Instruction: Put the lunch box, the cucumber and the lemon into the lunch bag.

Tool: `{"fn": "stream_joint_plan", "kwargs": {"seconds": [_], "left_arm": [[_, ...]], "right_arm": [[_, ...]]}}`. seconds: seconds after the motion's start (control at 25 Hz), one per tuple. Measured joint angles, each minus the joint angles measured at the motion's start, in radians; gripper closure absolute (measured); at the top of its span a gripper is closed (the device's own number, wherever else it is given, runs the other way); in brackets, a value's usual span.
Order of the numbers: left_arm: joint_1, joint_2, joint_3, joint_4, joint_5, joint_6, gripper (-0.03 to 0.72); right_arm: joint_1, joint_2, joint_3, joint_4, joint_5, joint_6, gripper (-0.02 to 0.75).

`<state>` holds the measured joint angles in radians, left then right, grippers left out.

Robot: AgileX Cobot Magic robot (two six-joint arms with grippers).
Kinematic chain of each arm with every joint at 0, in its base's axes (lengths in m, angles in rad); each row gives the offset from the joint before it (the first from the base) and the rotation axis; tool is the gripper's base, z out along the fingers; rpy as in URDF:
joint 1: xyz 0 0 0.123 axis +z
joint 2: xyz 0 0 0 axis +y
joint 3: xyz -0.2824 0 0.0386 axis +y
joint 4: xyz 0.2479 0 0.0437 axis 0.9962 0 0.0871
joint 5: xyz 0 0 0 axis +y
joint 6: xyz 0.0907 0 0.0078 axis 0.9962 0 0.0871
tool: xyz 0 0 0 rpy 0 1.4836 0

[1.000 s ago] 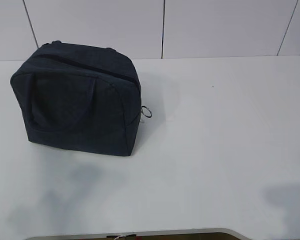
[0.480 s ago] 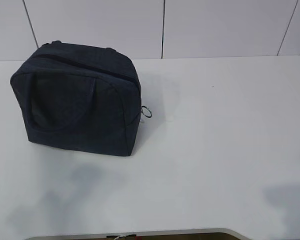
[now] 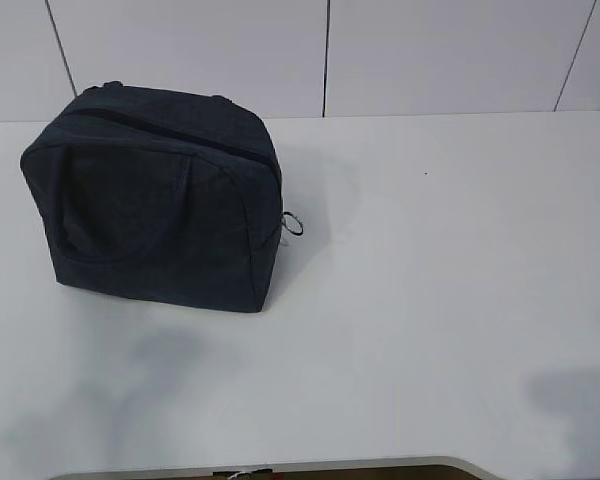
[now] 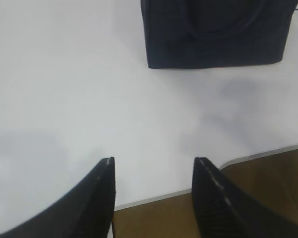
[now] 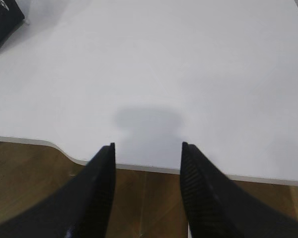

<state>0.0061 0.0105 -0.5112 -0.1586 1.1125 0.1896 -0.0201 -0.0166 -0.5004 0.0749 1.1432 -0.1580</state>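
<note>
The dark navy lunch bag [image 3: 155,195] stands on the left of the white table [image 3: 430,280], its zipper closed along the top and a metal ring pull [image 3: 293,224] hanging at its right side. Its lower part also shows at the top of the left wrist view, lunch bag [image 4: 216,34]. My left gripper [image 4: 154,166] is open and empty above the table's near edge, well short of the bag. My right gripper [image 5: 147,148] is open and empty over the near edge too. The lunch box, the cucumber and the lemon are out of view. Neither arm shows in the exterior view.
The table's near edge [image 5: 198,171] curves inward, with brown floor [image 5: 149,203] below it. A white panelled wall [image 3: 330,55] backs the table. A corner of the bag [image 5: 2,22] shows at the top left of the right wrist view.
</note>
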Motion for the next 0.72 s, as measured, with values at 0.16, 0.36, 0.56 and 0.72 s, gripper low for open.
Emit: {"fn": "stream_joint_plan", "kwargs": {"seconds": [0.16,0.36,0.56,0.72], "left_arm": [[0.000,0.000,0.000,0.028,0.000,0.000,0.323],[0.000,0.000,0.000,0.030,0.000,0.000,0.324],[0.000,0.000,0.000,0.030,0.000,0.000,0.327],[0.000,0.000,0.000,0.030,0.000,0.000,0.340]], "right_arm": [[0.000,0.000,0.000,0.000,0.000,0.000,0.384],[0.000,0.000,0.000,0.000,0.000,0.000,0.384],[0.000,0.000,0.000,0.000,0.000,0.000,0.384],[0.000,0.000,0.000,0.000,0.000,0.000,0.384]]}}
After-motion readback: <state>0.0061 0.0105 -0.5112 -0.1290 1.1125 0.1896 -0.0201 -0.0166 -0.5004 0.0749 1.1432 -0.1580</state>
